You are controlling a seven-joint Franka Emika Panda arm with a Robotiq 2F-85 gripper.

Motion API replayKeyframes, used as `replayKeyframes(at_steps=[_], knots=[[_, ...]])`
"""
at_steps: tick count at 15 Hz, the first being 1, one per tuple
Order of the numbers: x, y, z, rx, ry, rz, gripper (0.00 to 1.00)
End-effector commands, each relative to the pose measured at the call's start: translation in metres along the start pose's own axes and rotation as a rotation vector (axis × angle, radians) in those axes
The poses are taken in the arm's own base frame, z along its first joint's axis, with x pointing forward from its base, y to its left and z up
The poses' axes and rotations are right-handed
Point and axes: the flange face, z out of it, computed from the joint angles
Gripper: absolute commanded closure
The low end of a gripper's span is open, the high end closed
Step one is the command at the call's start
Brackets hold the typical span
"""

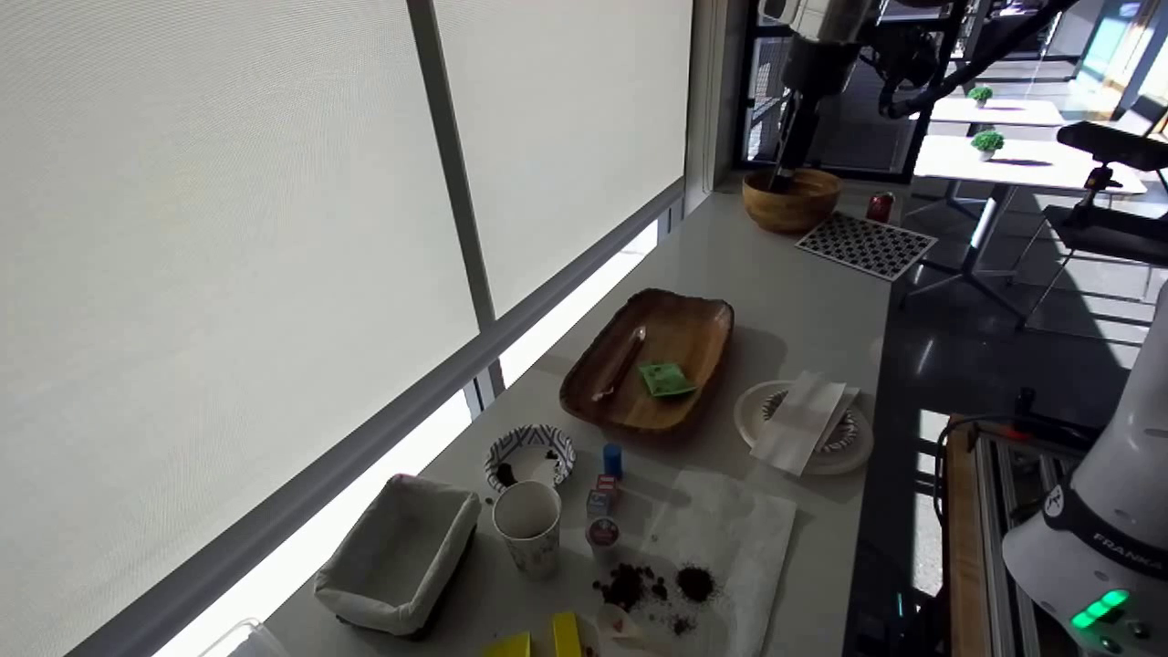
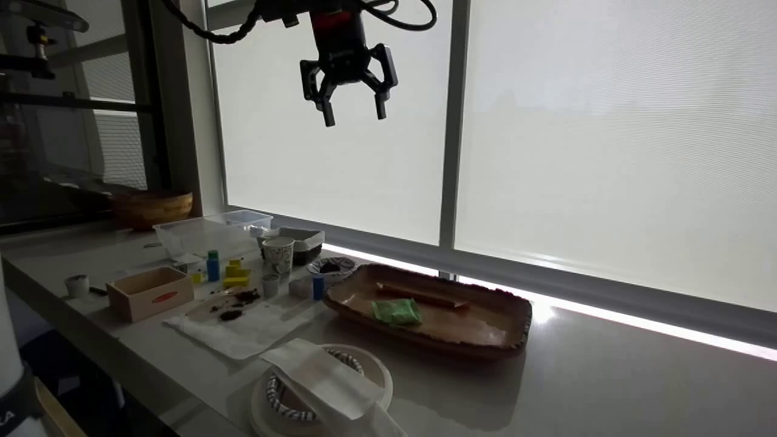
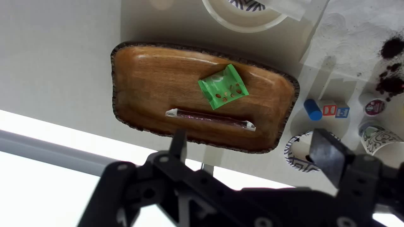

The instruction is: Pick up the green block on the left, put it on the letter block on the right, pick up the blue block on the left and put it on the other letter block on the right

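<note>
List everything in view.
Tray: one, brown, counter
Packet: one, green, in tray
Stick: one, reddish, in tray
Plate: one, white, by tray
Tissue: some, white, on plate
Patterned bowls: two, white, counter and plate
Blue blocks: two, blue, counter
Green block: one, green, on or behind blue block
Pod: one, maroon lid, counter
Letter blocks: two, red and blue, near pod
Crumbs: some, dark, near pod
Paper: some, white, counter
Yellow blocks: several, yellow, counter
Basket: one, grey, counter
Paper cup: one, white, by basket
Bin: one, clear, by basket
Box: one, tan, by paper
Wooden bowls: two, brown, counter ends
Board: one, black-white, counter
Arm: one, white, beside counter
Gripper: one, black, above counter
</note>
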Motion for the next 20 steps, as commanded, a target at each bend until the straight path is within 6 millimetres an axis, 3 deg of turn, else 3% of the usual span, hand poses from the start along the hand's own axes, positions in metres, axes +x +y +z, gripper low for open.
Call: replayKeyframes(at_steps=[1,6,9,12,15,16,20], knots=[[0.037,-0.047,0.02,0.07,-0.01,-0.16,0.0],[0.103,-0.182,0.051,0.16,-0.018,-0.42,0.0],[0.121,-0.23,0.068,0.199,-0.04,-0.588,0.0],[0.133,-0.25,0.082,0.225,-0.067,-0.757,0.0],[0.141,-0.253,0.089,0.24,-0.071,-0.868,0.0],[0.135,-0.253,0.087,0.203,-0.061,-0.807,0.0],[0.142,-0.253,0.091,0.208,-0.06,-0.851,0.0]])
